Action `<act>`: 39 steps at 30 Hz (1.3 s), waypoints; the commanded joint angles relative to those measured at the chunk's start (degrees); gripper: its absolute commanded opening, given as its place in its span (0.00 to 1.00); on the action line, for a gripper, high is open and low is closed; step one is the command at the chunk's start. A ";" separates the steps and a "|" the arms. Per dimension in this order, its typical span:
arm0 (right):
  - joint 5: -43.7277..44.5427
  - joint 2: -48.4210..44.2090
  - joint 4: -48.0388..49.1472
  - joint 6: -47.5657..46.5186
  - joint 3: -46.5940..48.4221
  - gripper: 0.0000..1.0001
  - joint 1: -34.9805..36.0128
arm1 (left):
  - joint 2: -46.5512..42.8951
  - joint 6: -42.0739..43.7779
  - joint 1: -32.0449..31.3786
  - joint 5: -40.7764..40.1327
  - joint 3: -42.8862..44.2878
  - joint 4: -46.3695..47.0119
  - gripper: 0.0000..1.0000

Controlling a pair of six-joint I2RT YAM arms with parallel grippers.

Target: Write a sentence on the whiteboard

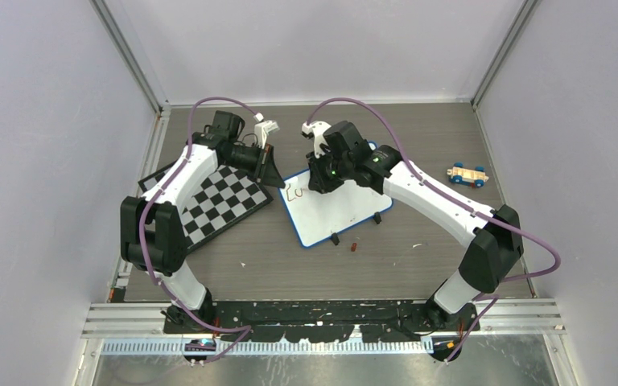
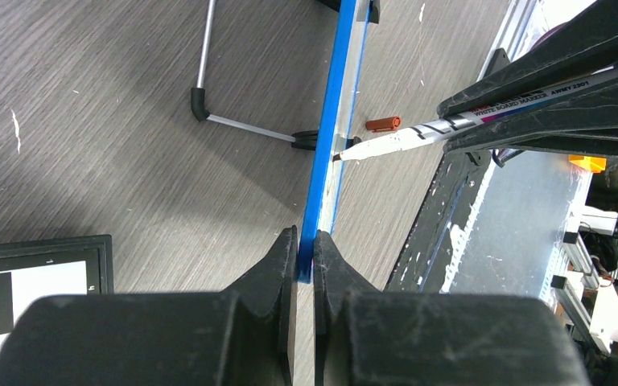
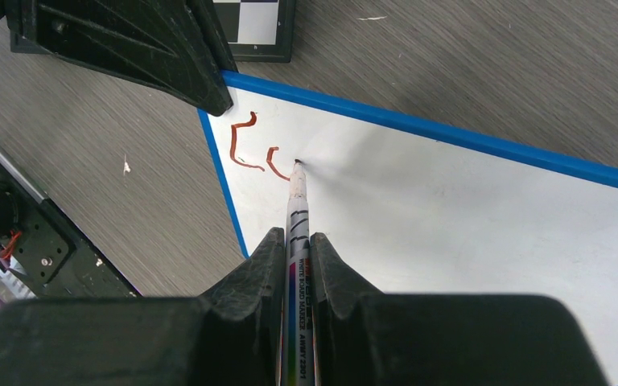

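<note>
The whiteboard [image 1: 338, 213] lies mid-surface, with the chessboard [image 1: 221, 205] at its 9 o'clock. The left claw [image 2: 306, 241] is clamped on the board's blue frame. The right claw [image 3: 295, 237] is clamped on the marker [image 3: 298, 197], whose tip touches the board at 3 o'clock of the sentence [image 3: 248, 149], just two red strokes. Writing well likely needs light, even pressure, small strokes toward 3 o'clock, and a firm hold on the frame.

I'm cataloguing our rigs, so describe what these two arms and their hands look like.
The left arm and right arm have white links and black joints, with a purple cable looping along each. The left hand and right hand are matte black, with two wedge-shaped fingers each.
</note>
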 commanded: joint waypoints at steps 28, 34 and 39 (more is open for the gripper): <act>-10.65 -4.02 0.20 -0.88 0.93 0.00 -0.11 | -0.88 2.25 -0.61 -1.44 2.58 -4.28 0.00; -18.98 -6.11 0.40 -0.70 -1.57 0.00 -4.25 | -0.80 3.38 -0.61 -0.56 2.76 -5.09 0.00; -19.35 -7.00 3.08 -0.11 -3.97 0.00 -5.51 | -0.69 3.18 -0.70 -0.73 2.70 -4.93 0.00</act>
